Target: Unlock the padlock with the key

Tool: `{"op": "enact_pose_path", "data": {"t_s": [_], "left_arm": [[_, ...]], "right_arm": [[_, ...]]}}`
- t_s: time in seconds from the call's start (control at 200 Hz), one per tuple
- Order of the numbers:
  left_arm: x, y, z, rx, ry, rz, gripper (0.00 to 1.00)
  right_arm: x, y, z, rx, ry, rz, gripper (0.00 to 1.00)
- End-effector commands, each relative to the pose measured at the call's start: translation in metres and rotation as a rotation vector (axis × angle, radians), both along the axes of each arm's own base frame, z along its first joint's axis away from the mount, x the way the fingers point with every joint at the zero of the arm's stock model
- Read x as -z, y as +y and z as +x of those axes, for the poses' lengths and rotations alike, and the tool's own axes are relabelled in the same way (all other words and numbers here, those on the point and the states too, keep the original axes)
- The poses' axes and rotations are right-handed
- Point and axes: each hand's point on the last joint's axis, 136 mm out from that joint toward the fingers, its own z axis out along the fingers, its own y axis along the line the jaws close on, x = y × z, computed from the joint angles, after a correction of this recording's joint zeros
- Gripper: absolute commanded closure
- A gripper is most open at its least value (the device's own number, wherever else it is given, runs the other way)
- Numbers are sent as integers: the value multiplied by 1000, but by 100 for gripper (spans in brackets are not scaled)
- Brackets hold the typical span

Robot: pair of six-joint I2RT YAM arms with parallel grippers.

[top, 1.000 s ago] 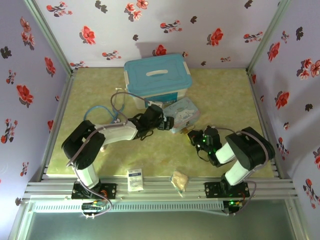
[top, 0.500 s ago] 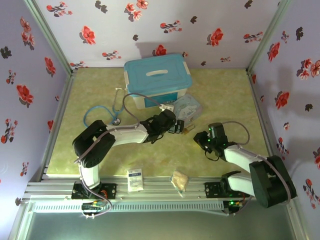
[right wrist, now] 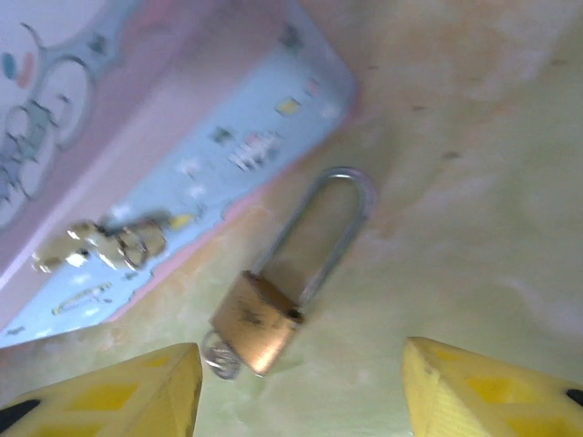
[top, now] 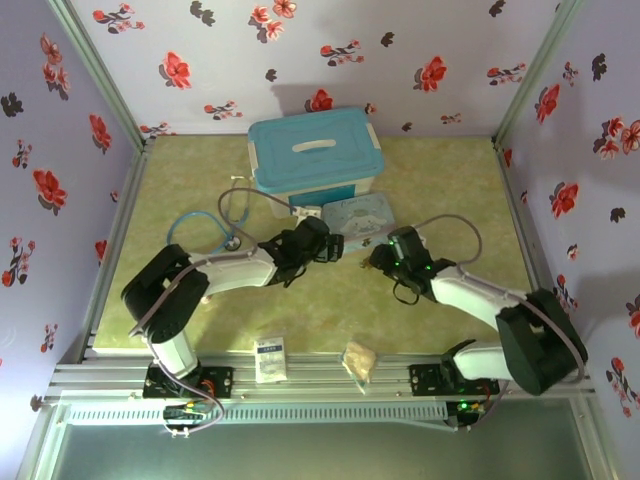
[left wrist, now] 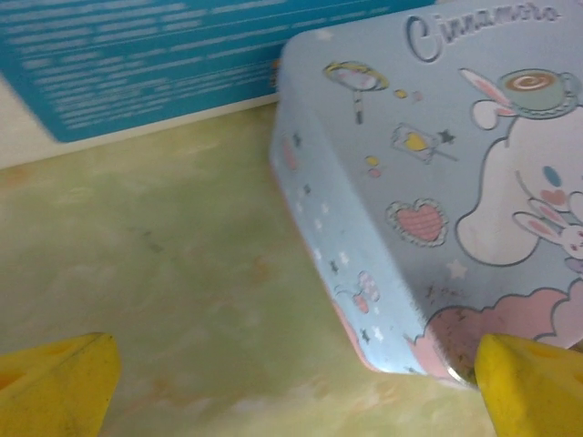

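Both sets of jaws are spread wide, holding nothing. Right jaws hang over the padlock point(right wrist: 260, 323), flat mid desk point(right wrist: 474, 182) just beside the cartoon tin point(right wrist: 182, 137), likely to straddle it; the key point(right wrist: 96, 244) seems to be at the padlock's bottom end.

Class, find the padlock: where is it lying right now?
In the right wrist view, the padlock lies on the table beside the cartoon tin, just ahead of the open right gripper.

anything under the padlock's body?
The padlock lies flat on the table beside the tin. A small metal ring shows at its bottom end, partly covered by the body; the rest is hidden.
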Motion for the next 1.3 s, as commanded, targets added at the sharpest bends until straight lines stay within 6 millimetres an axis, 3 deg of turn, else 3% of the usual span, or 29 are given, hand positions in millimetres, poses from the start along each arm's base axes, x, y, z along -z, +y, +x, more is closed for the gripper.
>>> {"op": "enact_pose_path", "data": {"t_s": [0.0,0.125,0.24,0.49,0.68,0.96,1.055,1.13,1.295], "left_arm": [[0,22,-11,-33,15,26,0],[-2,26,-17,-33,19,-5,0],[1,30,-21,-36,24,-5,0],[10,36,-26,-42,37,-2,0],[13,38,-28,-41,42,-3,0],[16,36,-28,-37,47,-13,0],[15,35,-30,-34,49,-20,0],[14,35,-31,-33,47,-24,0],[8,33,-34,-22,41,-35,0]], "right_arm": [[-3,-1,10,7,-19,-147,40],[10,-4,13,13,-2,-245,40],[20,6,12,-24,13,-290,40],[29,11,9,-60,25,-496,41],[35,1,-7,-71,46,-514,45],[33,-13,-18,-101,29,-478,62],[38,-22,-19,-81,47,-445,60],[37,-26,-17,-71,44,-447,51],[30,-17,-2,-84,-11,-440,46]]}}
